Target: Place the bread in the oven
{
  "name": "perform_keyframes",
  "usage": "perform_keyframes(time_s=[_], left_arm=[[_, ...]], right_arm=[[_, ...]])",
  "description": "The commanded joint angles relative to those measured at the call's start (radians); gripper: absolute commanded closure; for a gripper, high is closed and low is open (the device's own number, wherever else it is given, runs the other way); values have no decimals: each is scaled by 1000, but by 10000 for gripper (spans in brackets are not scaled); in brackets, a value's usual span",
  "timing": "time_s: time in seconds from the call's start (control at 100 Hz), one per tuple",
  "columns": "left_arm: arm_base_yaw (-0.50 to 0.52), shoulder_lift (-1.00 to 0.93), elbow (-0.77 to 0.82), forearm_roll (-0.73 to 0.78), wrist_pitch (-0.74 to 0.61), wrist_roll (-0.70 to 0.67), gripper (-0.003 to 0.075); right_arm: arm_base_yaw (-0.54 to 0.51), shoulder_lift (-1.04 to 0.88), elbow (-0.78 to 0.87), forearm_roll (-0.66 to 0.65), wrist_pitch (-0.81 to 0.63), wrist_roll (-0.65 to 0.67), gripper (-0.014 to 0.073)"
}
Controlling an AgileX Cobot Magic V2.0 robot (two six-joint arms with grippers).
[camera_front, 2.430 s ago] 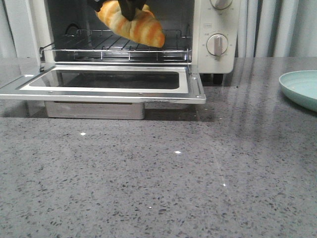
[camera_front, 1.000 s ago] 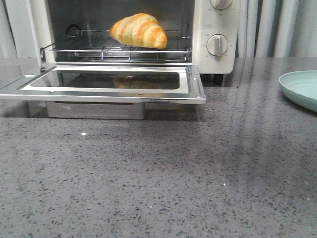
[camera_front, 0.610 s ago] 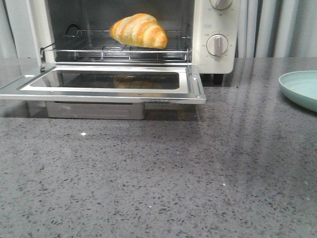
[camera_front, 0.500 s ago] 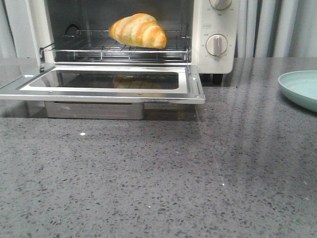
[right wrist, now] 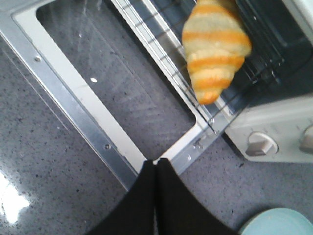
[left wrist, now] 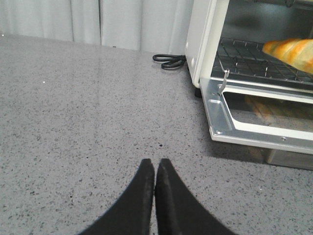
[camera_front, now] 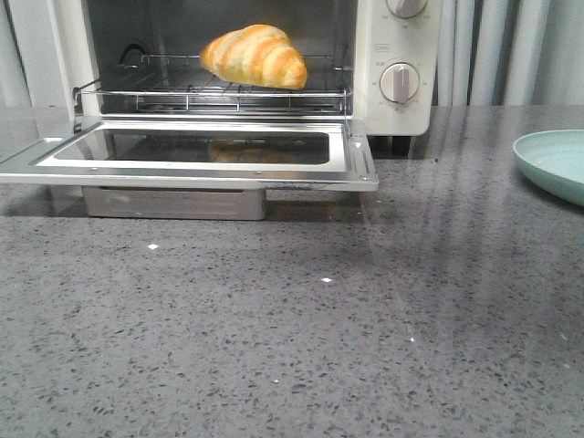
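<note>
Front view shows the speckled grey stone desk [camera_front: 292, 347], then the cream-white toaster oven [camera_front: 392, 55] with its glass door [camera_front: 192, 151] down. Inside, the glossy orange-and-cream striped bread [camera_front: 255, 57] lies on the wire rack [camera_front: 182, 91]. Left end effector [left wrist: 154, 169] and right end effector [right wrist: 156, 169] are closed, empty.

Plate [camera_front: 557, 164] cut off at the edge — oven [camera_front: 392, 55] top too.

Glossy orange-and-cream striped bread [camera_front: 255, 56] lies on the wire rack [camera_front: 212, 91] inside the cream-white oven [camera_front: 392, 100], door [camera_front: 196, 155] dropped open.
</note>
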Motion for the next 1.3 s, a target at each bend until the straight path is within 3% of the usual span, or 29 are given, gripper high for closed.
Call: perform_keyframes(time_s=[0.0, 0.45, 1.29], left_arm=[[1, -25, -18, -12, -93, -1, 741], [1, -25, -16, -14, -100, -1, 741], [1, -25, -16, -14, -100, -1, 741]], right_arm=[[-21, -93, 35, -45, 62, 28, 659], [-109, -297, 317, -46, 62, 106, 659], [-116, -315, 323, -46, 43, 106, 661]])
